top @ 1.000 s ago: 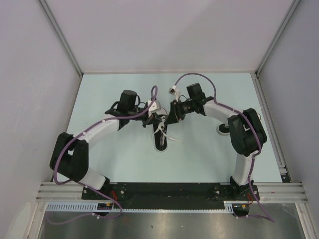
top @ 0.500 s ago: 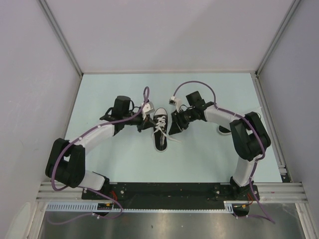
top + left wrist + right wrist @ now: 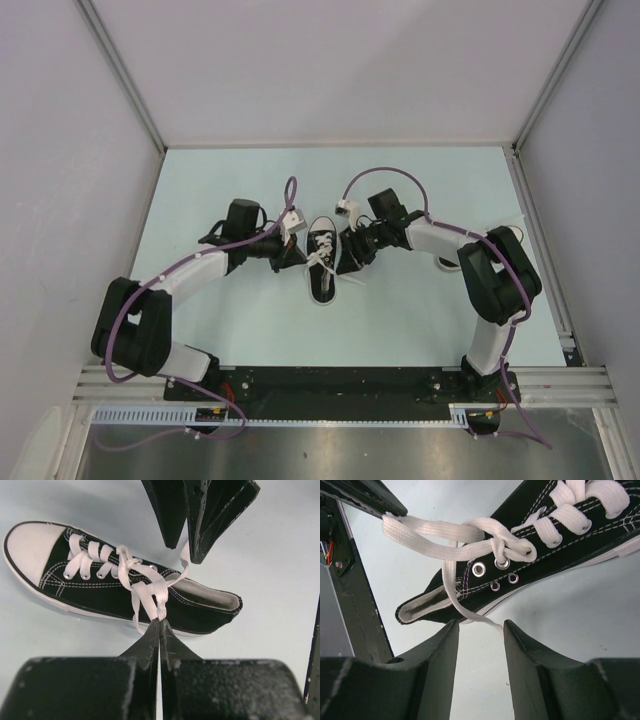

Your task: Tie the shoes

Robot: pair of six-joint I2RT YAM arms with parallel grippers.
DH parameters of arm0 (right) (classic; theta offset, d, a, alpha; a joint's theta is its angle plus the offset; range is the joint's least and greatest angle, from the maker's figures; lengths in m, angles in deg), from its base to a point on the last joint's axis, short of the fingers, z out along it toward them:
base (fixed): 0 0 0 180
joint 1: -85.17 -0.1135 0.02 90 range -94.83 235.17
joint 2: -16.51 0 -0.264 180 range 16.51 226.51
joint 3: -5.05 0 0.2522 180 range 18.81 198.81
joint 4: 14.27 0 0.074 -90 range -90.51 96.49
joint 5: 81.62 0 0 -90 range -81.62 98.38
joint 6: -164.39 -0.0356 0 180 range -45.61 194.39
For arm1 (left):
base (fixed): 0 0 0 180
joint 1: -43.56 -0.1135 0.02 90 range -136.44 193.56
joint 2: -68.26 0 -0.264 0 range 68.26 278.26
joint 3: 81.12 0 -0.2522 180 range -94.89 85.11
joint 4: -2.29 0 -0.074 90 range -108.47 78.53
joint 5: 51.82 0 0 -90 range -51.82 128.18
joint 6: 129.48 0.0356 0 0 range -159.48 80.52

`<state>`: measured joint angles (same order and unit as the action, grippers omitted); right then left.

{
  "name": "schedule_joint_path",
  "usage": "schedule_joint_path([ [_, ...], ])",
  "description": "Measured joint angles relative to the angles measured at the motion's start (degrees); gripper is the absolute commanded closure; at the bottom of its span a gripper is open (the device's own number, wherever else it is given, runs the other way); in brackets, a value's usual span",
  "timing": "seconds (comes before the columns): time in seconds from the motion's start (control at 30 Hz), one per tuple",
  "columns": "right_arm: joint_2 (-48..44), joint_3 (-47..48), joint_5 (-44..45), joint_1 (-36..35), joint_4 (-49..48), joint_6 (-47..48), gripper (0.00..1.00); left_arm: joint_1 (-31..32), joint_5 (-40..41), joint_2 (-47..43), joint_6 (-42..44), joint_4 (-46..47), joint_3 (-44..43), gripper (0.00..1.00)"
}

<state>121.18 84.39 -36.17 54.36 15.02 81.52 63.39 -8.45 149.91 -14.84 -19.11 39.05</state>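
A small black sneaker with a white toe cap lies mid-table, toe pointing away from the arms. It shows in the left wrist view and the right wrist view. Its white laces are crossed in a loose knot. My left gripper sits at the shoe's left side, shut on a lace strand drawn taut from the knot. My right gripper sits at the shoe's right side, open. A loose lace end lies between its fingers, not gripped.
A small white and dark object lies half hidden behind the right forearm. Grey walls stand on three sides of the pale table. The right gripper's fingers hang just beyond the shoe in the left wrist view.
Both grippers came off the top of the shoe and apart, uncovering the toe. The left one drew its lace out to the left. The right one then moved back close to the shoe's right side.
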Motion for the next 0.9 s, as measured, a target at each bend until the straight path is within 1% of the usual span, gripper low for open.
schedule_joint_path([
  [0.3,0.00,0.00,-0.74,-0.66,-1.90,-0.11,0.56,0.00,1.97,0.98,0.37,-2.49,0.00,1.00],
  [0.63,0.00,0.00,-2.95,-1.57,-2.14,0.26,0.56,0.00,3.82,4.33,-0.24,-3.48,-0.70,1.00],
  [0.83,0.09,0.00,-2.86,-2.03,-2.12,0.61,0.60,0.00,5.64,5.81,-0.46,-5.18,-2.45,1.00],
  [0.9,0.15,0.00,-2.78,-2.08,-2.12,0.70,0.64,0.00,5.99,6.01,-0.48,-5.46,-2.64,1.00],
])
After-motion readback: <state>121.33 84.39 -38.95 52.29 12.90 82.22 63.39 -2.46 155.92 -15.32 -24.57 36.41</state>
